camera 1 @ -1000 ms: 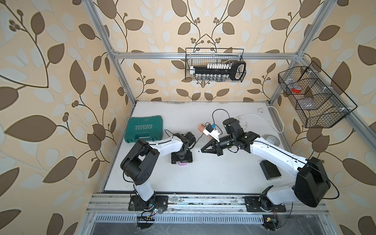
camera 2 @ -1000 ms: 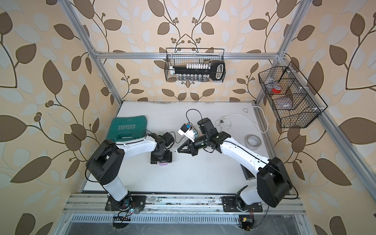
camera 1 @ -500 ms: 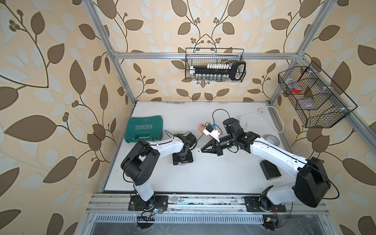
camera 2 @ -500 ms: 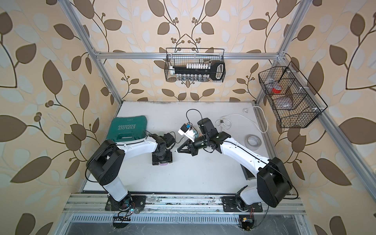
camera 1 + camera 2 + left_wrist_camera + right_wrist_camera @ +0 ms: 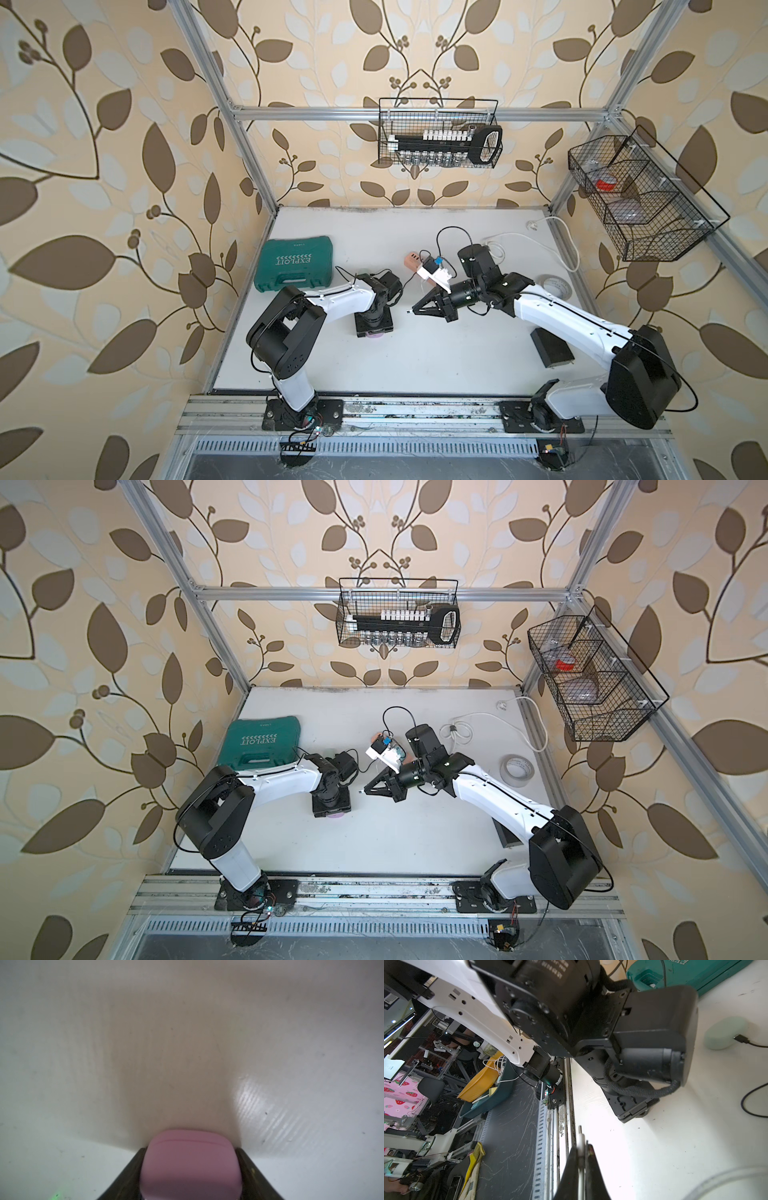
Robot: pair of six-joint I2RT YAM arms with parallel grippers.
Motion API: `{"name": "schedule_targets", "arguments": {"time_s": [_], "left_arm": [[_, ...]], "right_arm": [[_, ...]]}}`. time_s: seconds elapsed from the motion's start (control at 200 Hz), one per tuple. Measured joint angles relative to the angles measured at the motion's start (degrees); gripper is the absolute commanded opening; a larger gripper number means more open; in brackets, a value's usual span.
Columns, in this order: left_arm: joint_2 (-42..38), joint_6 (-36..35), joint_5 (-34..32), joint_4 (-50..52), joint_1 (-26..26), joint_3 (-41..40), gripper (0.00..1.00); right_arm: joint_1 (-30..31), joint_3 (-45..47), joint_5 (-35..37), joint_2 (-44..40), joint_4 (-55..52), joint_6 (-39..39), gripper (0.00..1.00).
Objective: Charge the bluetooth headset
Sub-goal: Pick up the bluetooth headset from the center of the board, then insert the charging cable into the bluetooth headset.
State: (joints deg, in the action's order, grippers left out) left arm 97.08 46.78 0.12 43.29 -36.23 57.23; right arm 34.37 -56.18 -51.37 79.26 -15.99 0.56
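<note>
A pink headset case (image 5: 191,1165) lies on the white table (image 5: 436,357). My left gripper (image 5: 374,326) points straight down over it, and only a pink edge (image 5: 336,814) peeks out in both top views. In the left wrist view both dark fingers (image 5: 133,1169) press against the case's sides, so the gripper is shut on it. To the right my right gripper (image 5: 417,311) hangs well above the table and points at the left one. It is shut on a thin white charging plug (image 5: 580,1136) whose metal tip sticks out past the fingertips, a short way from the case.
A white and orange power strip (image 5: 430,270) with chargers stands behind the right gripper. A mint case (image 5: 724,1032) with a black cable plugged in lies behind the left wrist. There is also a green tool case (image 5: 295,264), a tape roll (image 5: 557,286), a black block (image 5: 552,347) and a white cord (image 5: 536,239).
The left gripper's jaws have narrowed onto the pink case. Neither arm has visibly shifted, and the right gripper still holds the plug.
</note>
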Motion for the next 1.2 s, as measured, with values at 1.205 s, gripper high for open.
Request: {"name": "schedule_targets", "arguments": {"time_s": [1.205], "left_arm": [[-44.96,25.40,-8.59,2.12,8.44,-1.09,0.27]], "right_arm": [[21.88,7.10,44.63,14.82,56.68,27.19,0.07]]}}
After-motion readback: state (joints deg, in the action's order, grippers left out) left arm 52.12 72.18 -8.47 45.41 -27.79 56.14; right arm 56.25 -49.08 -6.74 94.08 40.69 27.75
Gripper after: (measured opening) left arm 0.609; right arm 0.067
